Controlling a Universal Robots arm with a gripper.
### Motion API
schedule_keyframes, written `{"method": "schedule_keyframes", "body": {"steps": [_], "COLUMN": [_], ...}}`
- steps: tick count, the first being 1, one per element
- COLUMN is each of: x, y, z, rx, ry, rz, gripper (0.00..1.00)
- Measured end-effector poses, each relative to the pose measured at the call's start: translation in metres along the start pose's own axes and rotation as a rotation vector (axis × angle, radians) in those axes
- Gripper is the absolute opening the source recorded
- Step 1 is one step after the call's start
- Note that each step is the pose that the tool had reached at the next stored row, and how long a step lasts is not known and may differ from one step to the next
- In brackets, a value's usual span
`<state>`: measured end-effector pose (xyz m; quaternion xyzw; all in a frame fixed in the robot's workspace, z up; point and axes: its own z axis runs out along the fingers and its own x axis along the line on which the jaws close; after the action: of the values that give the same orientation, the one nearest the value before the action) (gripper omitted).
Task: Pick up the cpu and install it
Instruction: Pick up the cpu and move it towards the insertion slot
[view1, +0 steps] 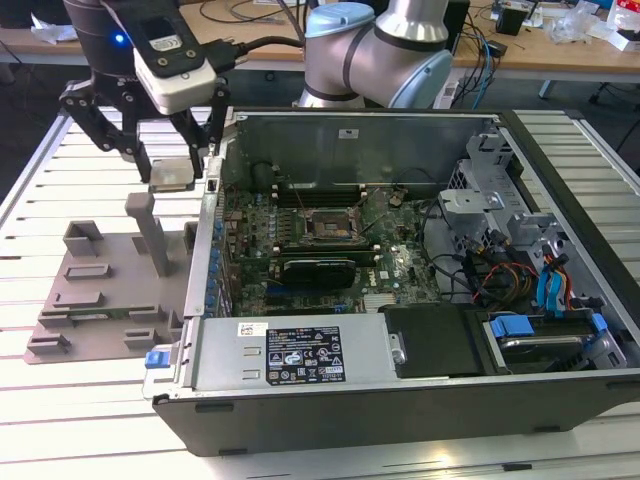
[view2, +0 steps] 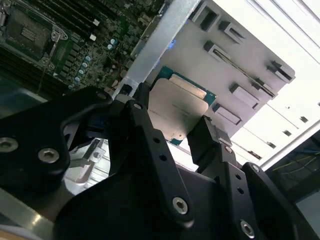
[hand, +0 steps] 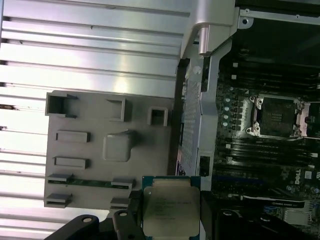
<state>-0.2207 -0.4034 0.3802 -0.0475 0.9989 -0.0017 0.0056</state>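
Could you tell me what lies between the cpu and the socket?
The case's metal side wall and the memory slots separate cpu and socket, in the first wrist view.

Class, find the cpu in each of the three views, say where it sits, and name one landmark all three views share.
Exterior view: the cpu is gripped in the tool, above the grey tray, to the exterior view's left of the computer case.
Second wrist view: the cpu is held in the tool, with the tray behind it.
First wrist view: the cpu is between tray and case wall.
Shared landmark: the motherboard socket.
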Motion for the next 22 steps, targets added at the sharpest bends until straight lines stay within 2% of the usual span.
{"method": "schedule_keyframes", "body": {"steps": [5, 9, 18, 19, 22], "x": [-0.0126, -0.0258, -0.0452, -0.0509, -0.0573], "y": [-0.0012, -0.0024, -0.0043, -0.0049, -0.0054], "z": [0.0001, 0.0003, 0.0004, 0.0005, 0.0006], "rx": [0.0043, 0.0066, 0.0085, 0.0085, 0.0085], "ry": [0.0007, 0.0014, 0.0025, 0.0028, 0.0034], "rz": [0.0, 0.0, 0.0, 0.0, 0.0], "gripper": [0.55, 0.55, 0.55, 0.55, 0.55]}}
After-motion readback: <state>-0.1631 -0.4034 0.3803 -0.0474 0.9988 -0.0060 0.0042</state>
